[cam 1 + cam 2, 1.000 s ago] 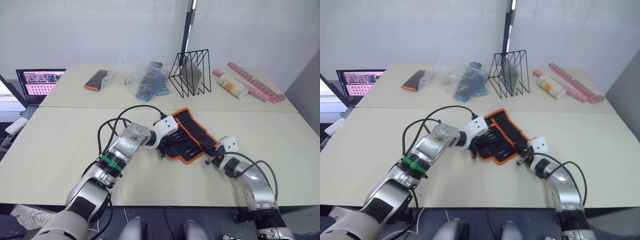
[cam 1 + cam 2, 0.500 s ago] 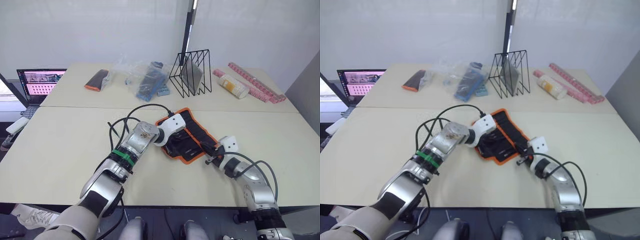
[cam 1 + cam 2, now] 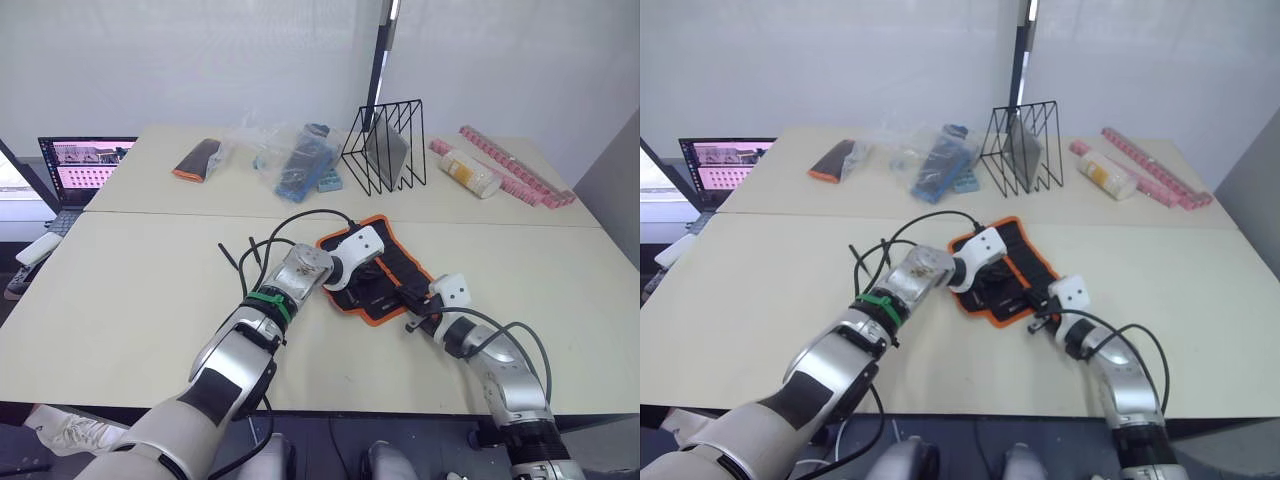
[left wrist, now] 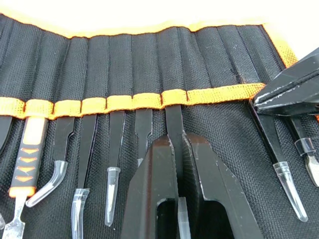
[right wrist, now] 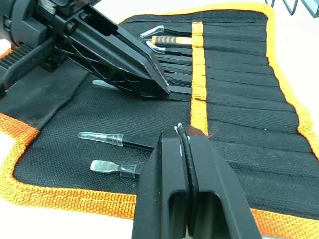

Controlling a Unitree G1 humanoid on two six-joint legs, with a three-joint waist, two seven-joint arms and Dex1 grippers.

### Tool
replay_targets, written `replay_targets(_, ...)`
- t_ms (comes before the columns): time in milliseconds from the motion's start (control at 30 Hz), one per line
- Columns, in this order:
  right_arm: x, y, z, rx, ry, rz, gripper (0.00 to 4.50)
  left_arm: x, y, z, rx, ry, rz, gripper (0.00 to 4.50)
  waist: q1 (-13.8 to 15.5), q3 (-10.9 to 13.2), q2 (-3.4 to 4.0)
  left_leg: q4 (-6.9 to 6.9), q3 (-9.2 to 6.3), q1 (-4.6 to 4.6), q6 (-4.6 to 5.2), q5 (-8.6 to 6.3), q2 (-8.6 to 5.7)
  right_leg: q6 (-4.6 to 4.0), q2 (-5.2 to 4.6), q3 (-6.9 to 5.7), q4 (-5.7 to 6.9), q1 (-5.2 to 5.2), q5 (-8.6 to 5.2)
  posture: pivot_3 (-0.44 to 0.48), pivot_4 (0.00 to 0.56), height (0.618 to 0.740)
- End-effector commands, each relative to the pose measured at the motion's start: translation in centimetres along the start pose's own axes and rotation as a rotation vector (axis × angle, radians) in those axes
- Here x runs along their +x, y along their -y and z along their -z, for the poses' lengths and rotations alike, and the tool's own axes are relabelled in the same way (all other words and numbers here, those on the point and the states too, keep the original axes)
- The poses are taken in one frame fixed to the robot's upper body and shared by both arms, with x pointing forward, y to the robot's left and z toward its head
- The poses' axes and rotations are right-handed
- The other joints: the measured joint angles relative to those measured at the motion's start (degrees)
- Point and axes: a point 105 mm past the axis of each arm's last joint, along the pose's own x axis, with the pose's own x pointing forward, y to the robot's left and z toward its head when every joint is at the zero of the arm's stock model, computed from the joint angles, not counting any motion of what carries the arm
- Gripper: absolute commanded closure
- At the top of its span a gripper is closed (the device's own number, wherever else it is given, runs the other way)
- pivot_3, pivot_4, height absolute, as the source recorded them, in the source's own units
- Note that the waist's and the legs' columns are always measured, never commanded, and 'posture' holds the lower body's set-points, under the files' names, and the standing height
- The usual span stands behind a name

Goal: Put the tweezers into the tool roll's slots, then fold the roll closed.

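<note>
Pale tabletop carries the tool roll [image 3: 375, 268], spread open near the middle of the table [image 3: 120, 290], its orange-trimmed edge toward the wire rack [image 3: 383, 146] behind it. Since a second ago the left arm has stretched farther over the roll: its white wrist sat at the roll's near-left edge then, and now lies across the black fabric, closer to the right arm. The right arm has hardly shifted, resting at the roll's near-right corner.

The left pincer [image 4: 178, 149] lies low and nearly flat over the row of slots, its two black fingers pressed together on a slim black tweezer [image 4: 174, 122] whose end is tucked under the orange stitched band. Other tweezers [image 4: 115, 149] sit in neighbouring slots beside it, clear caps on their tips.

The right pincer [image 5: 183, 142] points across the roll from the opposite side, fingers closed together with nothing seen between them, its tip just above the orange band. Two capped tools [image 5: 112, 152] sit in the roll's slots beside it.
</note>
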Motion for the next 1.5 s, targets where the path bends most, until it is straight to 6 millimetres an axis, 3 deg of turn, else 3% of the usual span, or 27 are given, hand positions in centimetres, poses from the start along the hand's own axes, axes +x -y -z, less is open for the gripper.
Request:
replay_targets(33, -0.2, -0.6, 1.7, 0.024, -0.067, -0.016, 4.50, 0.1, -0.2, -1.5, 0.042, 0.039, -0.013, 4.47, 0.00, 0.00, 0.00, 0.00, 0.00, 0.00, 0.00, 0.00, 0.00, 0.00, 0.00, 0.00, 0.00, 0.00, 0.00, 0.000, 0.150, 0.685)
replay_targets(133, 0.0, -0.5, 1.7, 0.023, -0.065, -0.012, 4.50, 0.0, -0.4, -1.6, 0.031, 0.046, -0.022, 4.47, 0.00, 0.00, 0.00, 0.00, 0.00, 0.00, 0.00, 0.00, 0.00, 0.00, 0.00, 0.00, 0.00, 0.01, 0.00, 0.000, 0.150, 0.685)
replay_targets(533, 0.3, 0.8, 0.4, 0.003, -0.020, 0.008, 4.50, -2.9, -1.6, -1.0, -0.061, 0.084, -0.028, 0.55, -0.70, 0.00, 0.00, -0.02, 0.00, 0.01, 0.00, 0.00, 0.02, -0.01, 0.01, 0.00, 0.09, -0.06, 0.01, 0.000, 0.150, 0.685)
replay_targets(600, 0.5, 1.3, -0.4, 0.000, 0.009, 0.013, 4.50, -4.7, -2.4, -1.6, -0.052, 0.120, -0.057, 0.04, -0.76, 0.00, 0.01, -0.02, 0.00, 0.00, 0.00, 0.00, 0.01, -0.01, 0.01, 0.00, 0.09, -0.06, 0.01, 0.000, 0.150, 0.685)
replay_targets(733, 0.7, 1.8, -0.6, -0.011, 0.013, 0.012, 4.50, -8.4, -4.1, -3.3, -0.025, 0.226, -0.167, 0.04, -0.84, 0.02, 0.03, -0.03, 0.00, -0.01, 0.00, 0.00, 0.01, -0.02, 0.01, 0.01, 0.09, -0.09, 0.01, 0.000, 0.150, 0.685)
replay_targets(833, 0.8, 1.8, -0.2, -0.012, -0.002, 0.002, 4.50, -11.3, -5.5, -3.1, -0.025, 0.253, -0.279, 0.04, -0.77, 0.01, 0.03, -0.03, -0.02, -0.01, 0.00, 0.00, 0.00, -0.02, -0.02, 0.02, 0.09, -0.08, 0.02, 0.000, 0.150, 0.685)
replay_targets(1000, 0.9, 2.0, 0.2, -0.008, -0.012, 0.001, 4.50, -16.8, -7.6, 0.8, -0.180, 0.256, -0.474, 0.04, -1.06, 0.00, 0.07, -0.07, -0.02, 0.06, 0.00, 0.00, 0.00, -0.03, -0.01, 0.02, 0.11, -0.06, 0.02, 0.000, 0.150, 0.685)
replay_targets(1167, 0.7, 2.6, 0.5, -0.001, -0.015, 0.010, 4.50, -23.1, -8.2, 7.5, -0.309, 0.190, -0.748, 0.04, -1.12, 0.00, 0.07, -0.05, -0.05, 0.06, 0.00, 0.00, 0.00, -0.03, -0.01, 0.03, 0.11, -0.05, 0.02, 0.000, 0.150, 0.685)
replay_targets(1300, 0.8, 2.7, 1.0, 0.005, -0.027, -0.001, 4.50, -27.0, -7.2, 11.9, -0.356, 0.114, -0.930, 0.04, -0.61, 0.00, 0.06, -0.05, -0.11, 0.09, -0.01, 0.00, -0.01, -0.04, -0.03, 0.02, 0.09, -0.08, 0.02, 0.000, 0.150, 0.685)
replay_targets(1500, 0.7, 3.1, 1.4, 0.004, -0.039, -0.013, 4.50, -30.2, -3.9, 14.6, -0.381, 0.150, -1.062, 0.04, 0.07, -0.01, 0.04, -0.03, -0.14, 0.23, -0.05, -0.01, -0.02, -0.04, -0.09, 0.03, -0.05, -0.05, 0.02, 0.000, 0.150, 0.685)
